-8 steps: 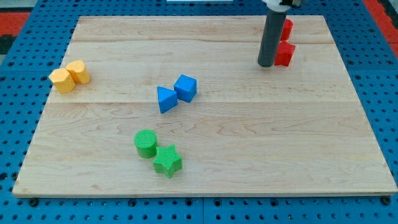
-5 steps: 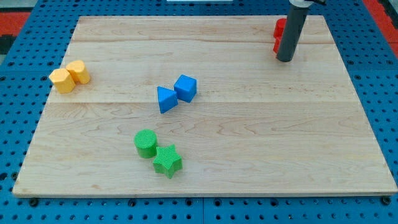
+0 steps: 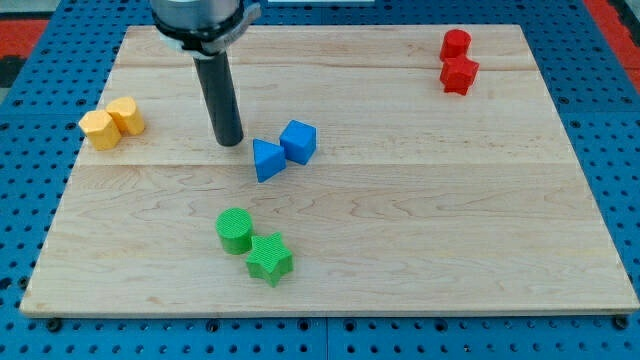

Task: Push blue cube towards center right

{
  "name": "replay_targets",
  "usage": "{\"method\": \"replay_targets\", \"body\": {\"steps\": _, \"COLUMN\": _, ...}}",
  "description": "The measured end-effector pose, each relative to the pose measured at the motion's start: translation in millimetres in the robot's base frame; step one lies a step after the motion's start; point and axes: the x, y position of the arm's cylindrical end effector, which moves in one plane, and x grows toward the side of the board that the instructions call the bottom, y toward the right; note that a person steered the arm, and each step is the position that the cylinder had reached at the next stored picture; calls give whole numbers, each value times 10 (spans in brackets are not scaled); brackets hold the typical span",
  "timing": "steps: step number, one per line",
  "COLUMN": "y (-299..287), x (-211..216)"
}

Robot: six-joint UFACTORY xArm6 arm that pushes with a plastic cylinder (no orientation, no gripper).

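Roughly by size, largest first.
Tabletop: pale wood board, grain running from the view's left to its right; it sits on a blue pegboard.
Rod: dark, upright, coming down from the view's top at left of centre; my tip rests on the tabletop just to the left of the blue pair, a small gap short of the wedge.
Claw: none on this arm, only the rod, so no open or closed state to note.
Blue cube: a little left of the board's centre, its lower-left corner touching the wedge.
Blue wedge: triangular, between my tip and the cube, slightly lower in the view than either.
Green cylinder: below the blue pair, toward the view's bottom.
Green star: touching the cylinder on its lower right.
Yellow blocks: two at the left edge, touching, one lower left and one upper right; shapes hard to make out.
Red blocks: two at the top right corner, well apart from the rest, the smaller above the larger.
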Motion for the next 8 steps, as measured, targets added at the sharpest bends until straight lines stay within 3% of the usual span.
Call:
{"method": "replay_targets", "body": {"steps": 2, "y": 1548, "x": 3}}
{"method": "replay_targets", "body": {"steps": 3, "y": 1908, "x": 147}}
{"method": "replay_targets", "body": {"steps": 5, "y": 2710, "x": -102}}
{"method": "replay_targets", "body": {"steps": 6, "y": 3154, "x": 231}}
{"method": "replay_targets", "body": {"steps": 7, "y": 3353, "x": 47}}
{"method": "replay_targets", "body": {"steps": 8, "y": 2760, "x": -142}}
